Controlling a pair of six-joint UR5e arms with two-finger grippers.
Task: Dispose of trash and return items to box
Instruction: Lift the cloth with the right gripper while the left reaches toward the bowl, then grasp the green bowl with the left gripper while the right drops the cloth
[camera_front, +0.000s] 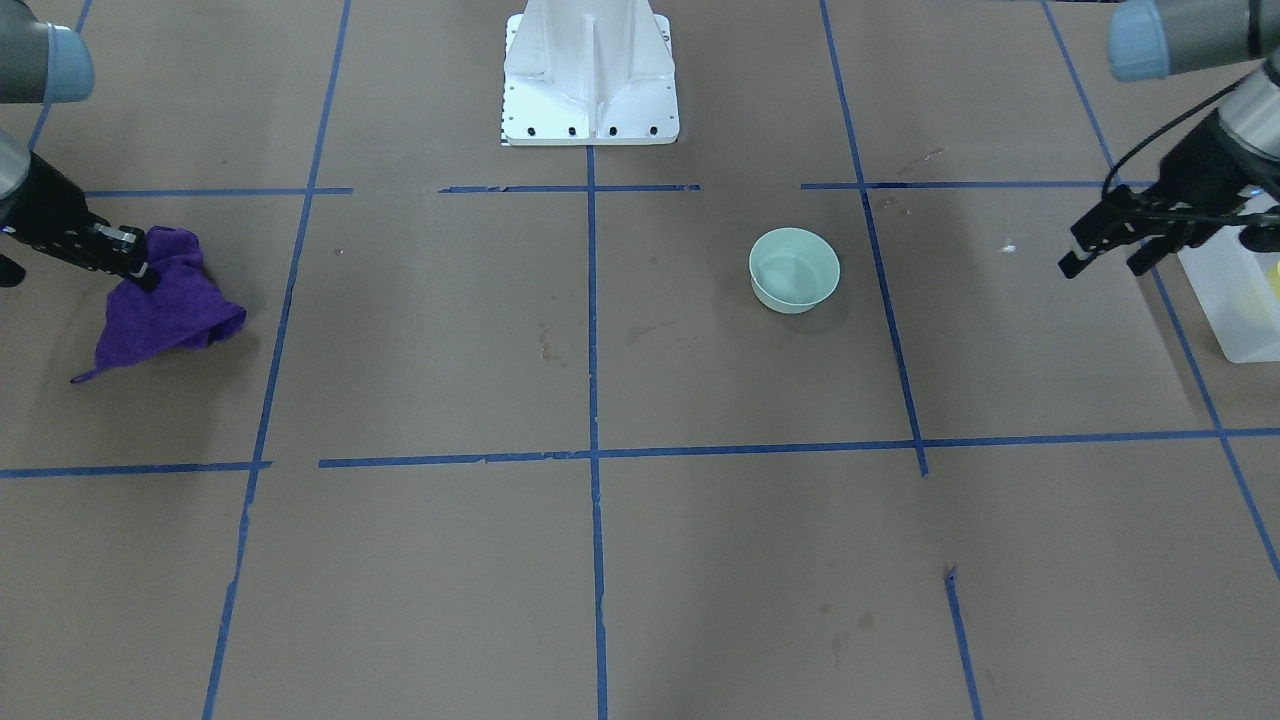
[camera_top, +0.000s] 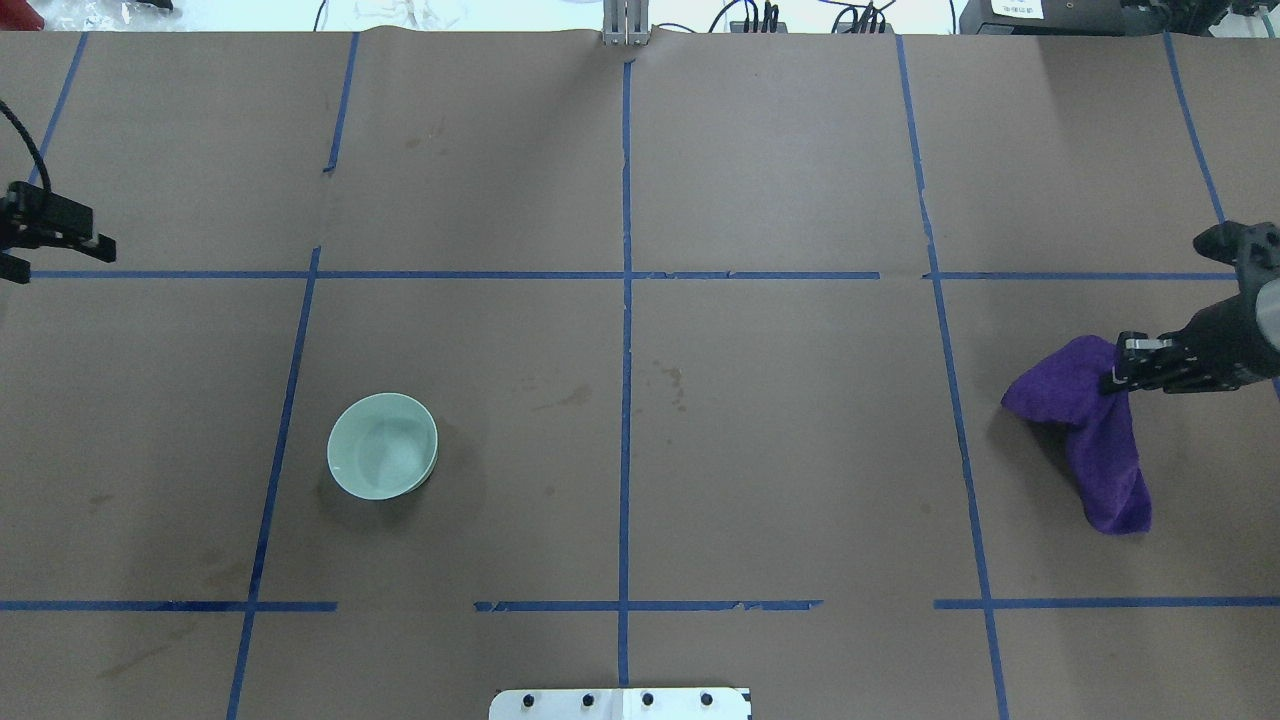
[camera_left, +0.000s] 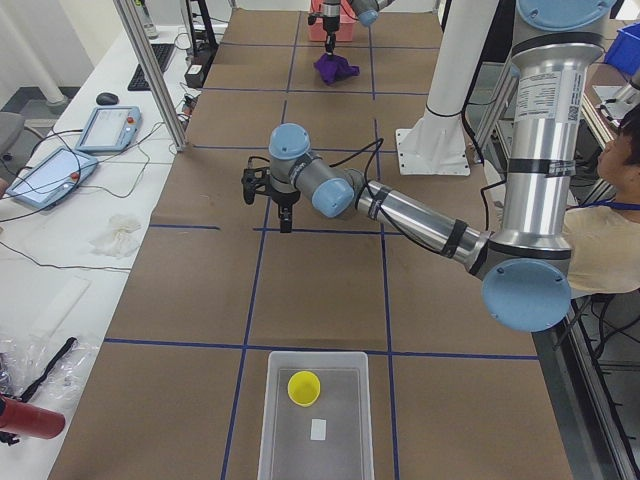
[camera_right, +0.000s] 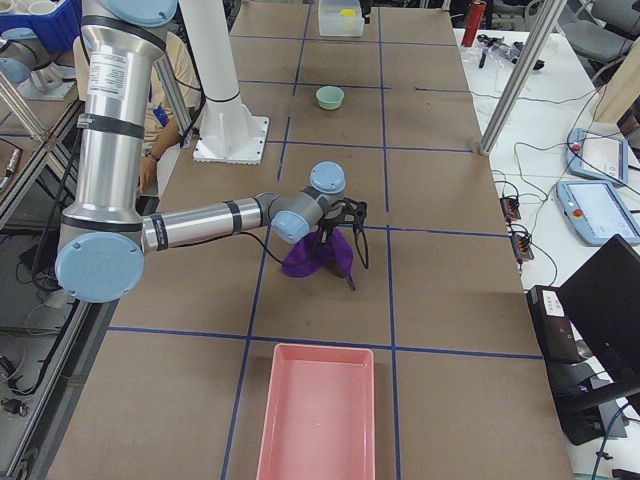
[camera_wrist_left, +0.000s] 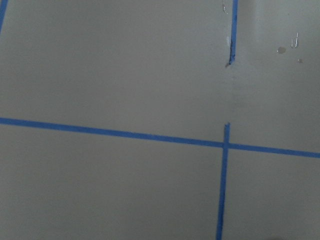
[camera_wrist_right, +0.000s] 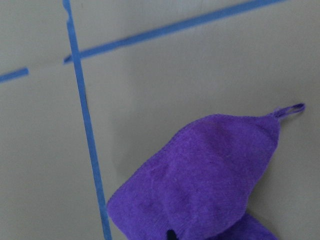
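One bowl (camera_front: 794, 270), one cup (camera_left: 303, 388), one bin, one tray, one cloth (camera_front: 165, 310).

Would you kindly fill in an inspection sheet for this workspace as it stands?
Surface: table under brown paper, blue tape grid, faint stains.
Job's things: mint-green bowl upright, empty, on the table; yellow cup inside the translucent bin.
Clutter: purple cloth; pink tray, empty, at the right end.
Grippers: left gripper open, empty, beside the bin; right gripper shut on the purple cloth.
Cables: black cable looped at the left wrist.
Surroundings: seated person; pendants on the side bench.
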